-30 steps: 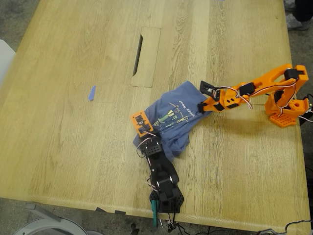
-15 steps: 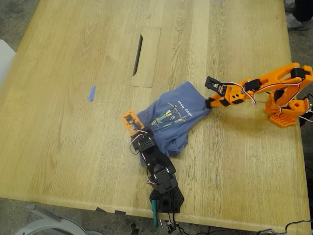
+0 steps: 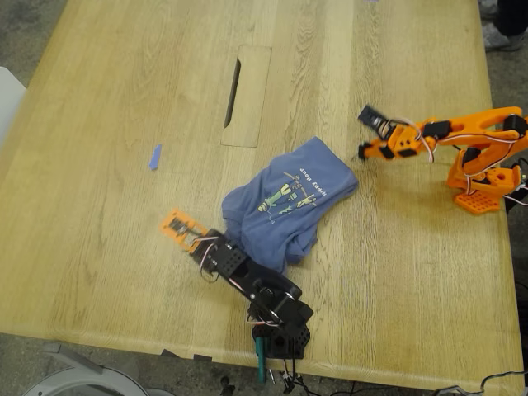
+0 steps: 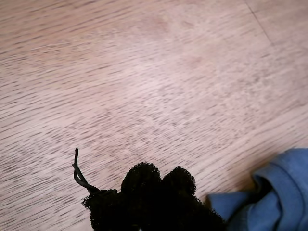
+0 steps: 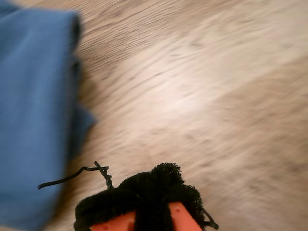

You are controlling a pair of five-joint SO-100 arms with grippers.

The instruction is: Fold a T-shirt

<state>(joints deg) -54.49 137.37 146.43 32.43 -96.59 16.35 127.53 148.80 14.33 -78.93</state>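
Currently the black arm (image 3: pixel 247 280) and the orange arm (image 3: pixel 450 132) stretch out, flanking the T-shirt (image 3: pixel 289 202).

Only writing anywhere is on the T-shirt (image 3: pixel 288 203) chest

There's a short line of white text printed next to the little green-and-yellow cartoon print (image 3: pixel 280 198), and it runs at a slant in the exterior view. Honestly it's too small for me to make out a single word. Both wrist views only catch plain blue cloth, one of them blurry, so no lettering shows there. No labels, brands or numbers I can read on the table (image 3: pixel 124 91) or on the arms either.
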